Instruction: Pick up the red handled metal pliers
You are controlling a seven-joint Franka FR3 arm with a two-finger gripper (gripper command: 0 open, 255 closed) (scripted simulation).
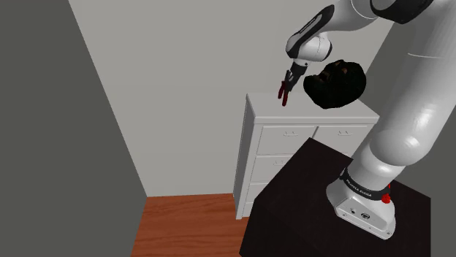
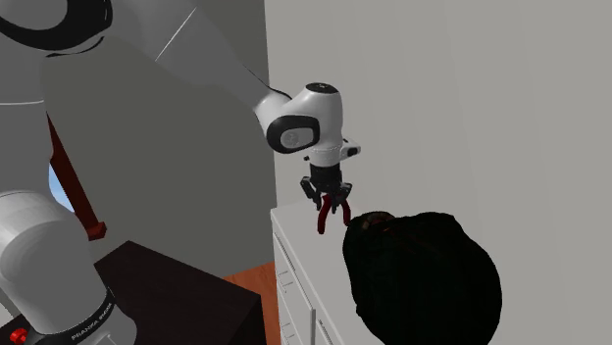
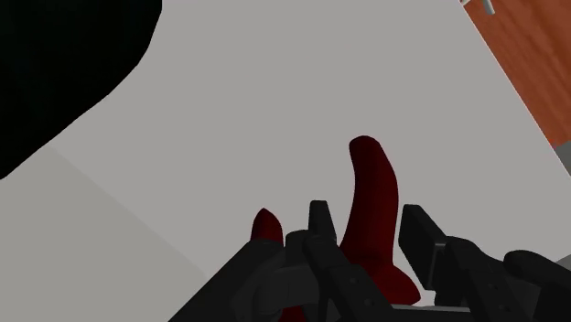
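Note:
The pliers have dark red handles and hang in the air above the white dresser, handles pointing down. My black gripper is shut on the pliers, which show under the hand as pliers in the second exterior view. In the wrist view the two red handles stick out past my fingers, which clasp the longer one, with the white dresser top beneath. The metal head is hidden inside the gripper.
A large black lumpy object sits on the dresser top close beside the gripper, shown as the black object in the second exterior view. A grey wall stands behind. The dark stand and wooden floor lie below.

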